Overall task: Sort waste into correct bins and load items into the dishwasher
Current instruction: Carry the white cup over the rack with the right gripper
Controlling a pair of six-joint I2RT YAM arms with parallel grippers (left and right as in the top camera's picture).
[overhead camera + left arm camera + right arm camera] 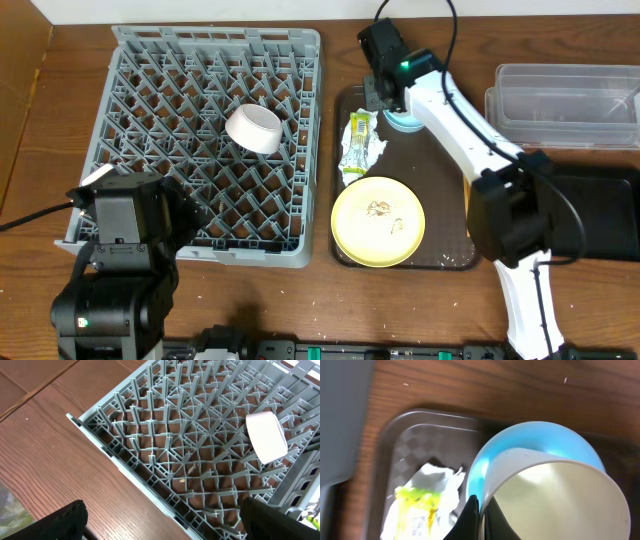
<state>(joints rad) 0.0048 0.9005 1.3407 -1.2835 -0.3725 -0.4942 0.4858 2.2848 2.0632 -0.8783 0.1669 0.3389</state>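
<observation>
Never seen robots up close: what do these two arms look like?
The right arm has white links, black boxy joints, a green light and black cables. The left arm is black and blocky, with a green light. The left fingers and right fingers are black.

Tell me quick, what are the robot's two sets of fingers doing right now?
Left fingers: open, holding nothing.
Right fingers: closed on the rim of the cup.

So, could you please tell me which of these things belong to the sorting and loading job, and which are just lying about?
Job: dish rack, white bowl, snack wrapper, yellow plate, blue bowl, cream cup, clear tub, black tub.
Just lying about: brown tray, table.
</observation>
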